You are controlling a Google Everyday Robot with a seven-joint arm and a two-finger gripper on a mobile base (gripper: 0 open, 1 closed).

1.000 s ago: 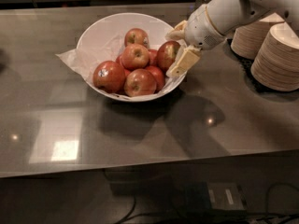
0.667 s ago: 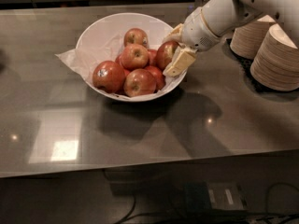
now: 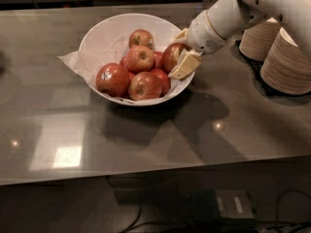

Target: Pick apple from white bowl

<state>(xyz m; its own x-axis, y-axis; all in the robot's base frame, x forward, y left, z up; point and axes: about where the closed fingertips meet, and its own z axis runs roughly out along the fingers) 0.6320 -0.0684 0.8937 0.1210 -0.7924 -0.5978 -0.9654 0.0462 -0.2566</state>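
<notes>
The white bowl (image 3: 99, 35) with a crumpled paper liner stands at the back middle of the counter and holds several red apples. The apple (image 3: 172, 56), large and dark red, lies at the bowl's right side. My gripper (image 3: 181, 50) reaches in over the bowl's right rim from the right. Its cream fingers (image 3: 183, 65) stand open, one in front of this apple and one behind it, close against it. The apple still rests in the bowl.
A red apple with a white sticker (image 3: 112, 79) lies at the bowl's front left, with paler apples (image 3: 140, 58) behind it. Stacks of beige paper bowls (image 3: 286, 62) stand at the right edge. The grey counter's front edge (image 3: 146, 176) runs across below.
My gripper has moved a little to the left, further over the bowl's right rim, so its fingers now straddle the dark red apple. The apples have not moved.
</notes>
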